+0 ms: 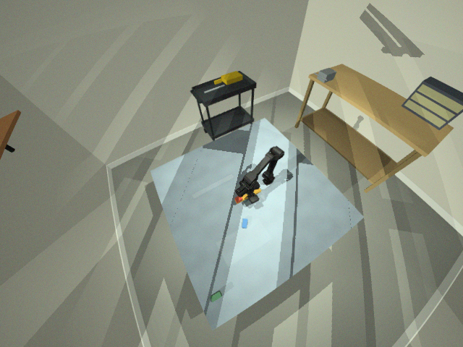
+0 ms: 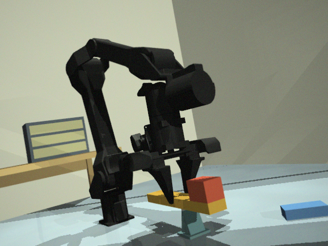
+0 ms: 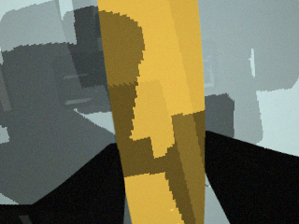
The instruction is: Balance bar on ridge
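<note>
Bar (image 1: 257, 191) (image 2: 166, 200) (image 3: 154, 56) clamped in the hand (image 1: 247, 195) (image 2: 179, 198) (image 3: 160, 147), over the ridge (image 2: 194, 222) at lower centre; placing seems underway; next, settle it level, then release.

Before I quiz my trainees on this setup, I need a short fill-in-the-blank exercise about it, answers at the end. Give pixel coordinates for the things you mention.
The black gripper (image 1: 248, 195) (image 2: 180, 197) is closed on the ____ bar. On one end of that bar sits a ____ block. Beneath the bar stands the ____-coloured ridge (image 2: 192, 221). The flat block nearest the ridge on the table (image 1: 261, 238) (image 2: 251, 209) is ____.

Missing words: yellow; red; teal; blue.
</note>
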